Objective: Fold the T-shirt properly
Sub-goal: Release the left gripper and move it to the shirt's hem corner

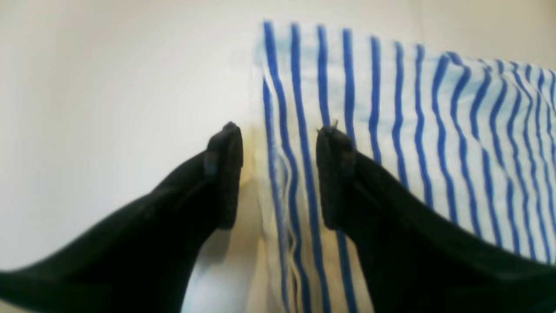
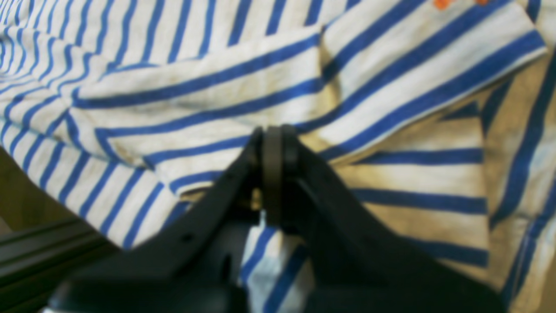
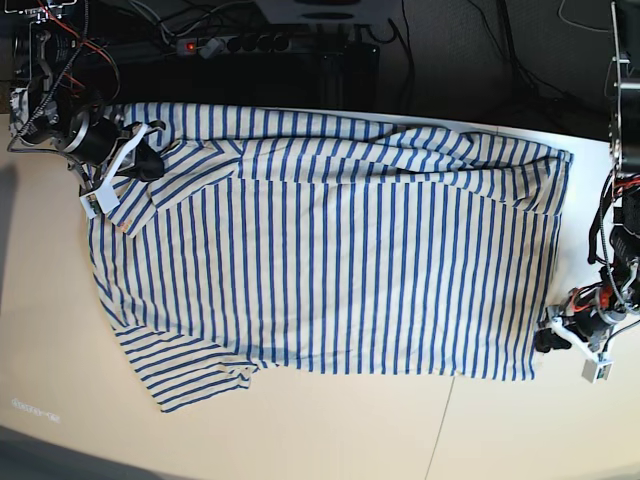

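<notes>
One striped T-shirt [image 3: 330,270] is lying spread on the table [image 3: 60,330], its long axis running straight from one arm across to the other. The left fingers [image 1: 278,174] are standing apart, released and gripping nothing, with the shirt's hem edge lying right between them, table beyond one finger and striped cloth beyond the other. The right fingers [image 2: 273,174] are sitting clenched together at the opposite end, and folds of cloth seem to be pinched between them near the collar and sleeve. Judging by this, the left arm is the nearer to the hem. Counting: one shirt, two arms, two sleeves, one of which is lying folded over on top at the right fingers' end.
</notes>
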`<state>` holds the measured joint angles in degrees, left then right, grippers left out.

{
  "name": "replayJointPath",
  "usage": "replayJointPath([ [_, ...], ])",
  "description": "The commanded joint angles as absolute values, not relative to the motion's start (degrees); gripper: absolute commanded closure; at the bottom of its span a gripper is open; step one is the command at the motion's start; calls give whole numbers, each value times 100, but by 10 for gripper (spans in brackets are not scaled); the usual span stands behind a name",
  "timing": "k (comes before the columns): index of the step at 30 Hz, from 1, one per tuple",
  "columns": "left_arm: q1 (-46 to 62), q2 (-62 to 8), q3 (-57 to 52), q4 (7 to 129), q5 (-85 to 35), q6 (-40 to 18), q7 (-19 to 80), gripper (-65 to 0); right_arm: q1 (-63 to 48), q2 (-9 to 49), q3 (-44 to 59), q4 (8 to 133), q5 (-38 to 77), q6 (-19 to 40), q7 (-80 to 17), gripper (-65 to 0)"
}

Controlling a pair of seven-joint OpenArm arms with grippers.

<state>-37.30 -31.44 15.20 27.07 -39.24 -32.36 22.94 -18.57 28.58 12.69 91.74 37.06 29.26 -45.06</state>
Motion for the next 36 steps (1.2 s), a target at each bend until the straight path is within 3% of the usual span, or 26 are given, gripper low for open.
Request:
replayJointPath([
  [1,-4014,-3166,1498,2585,-3981,-3297,2180,-306,-1879,2952,1306,9181,3492,3024,-4657,0],
  [15,-4128,-2622,1498,1831,-3809,-3201,2112,-305,-1876,2952,1308,9181,3656,3024,-4654,0],
  [28,-4700,-3055,1251,1839,-3616,-3153,1953,-305,-1859,2952,1308,9181,3645,3024,-4674,0],
  [36,-4311,-3002,1251,1835,-3548,-3168,2012,-306,-1859,2952,1308,9181,3647,3024,-4674,0],
])
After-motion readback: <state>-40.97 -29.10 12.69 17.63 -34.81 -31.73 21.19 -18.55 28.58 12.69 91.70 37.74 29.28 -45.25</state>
